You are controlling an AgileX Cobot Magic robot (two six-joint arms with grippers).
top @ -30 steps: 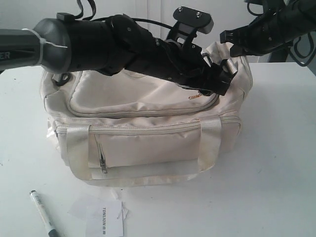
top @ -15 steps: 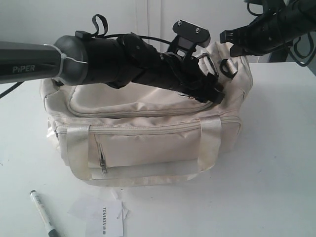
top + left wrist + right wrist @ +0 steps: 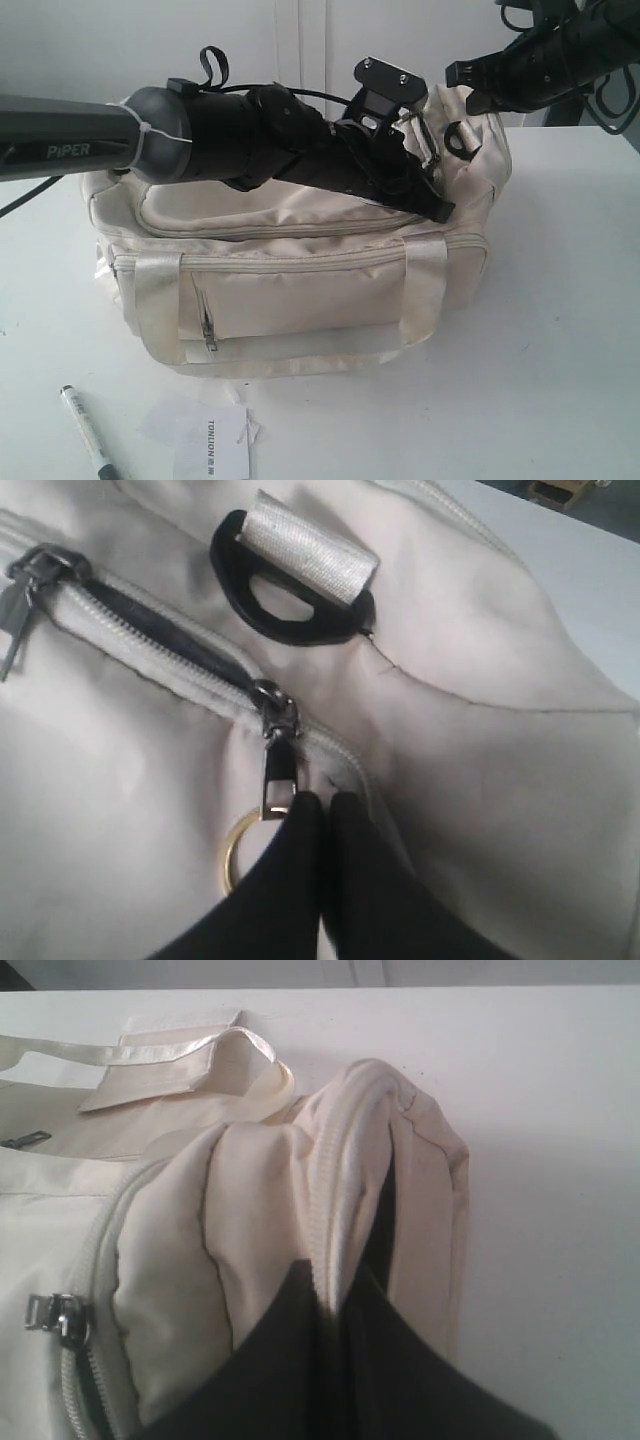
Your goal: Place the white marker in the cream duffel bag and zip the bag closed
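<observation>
The left arm [image 3: 250, 150] is stretching across the top of the cream duffel bag [image 3: 300, 290], blocking the way down from above. The right gripper [image 3: 335, 1295] is pinching the bag's far right end and crowding that corner. The table [image 3: 560, 350] is lying open right of the bag. At near left the white marker [image 3: 88, 436] is lying uncovered, a paper tag [image 3: 212, 445] sitting just to its right.

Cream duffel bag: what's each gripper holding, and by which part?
Left gripper pinches the zipper pull at its lower end, by the gold ring. Right gripper pinches a fold at the cream duffel bag's end, along the zipper.
</observation>
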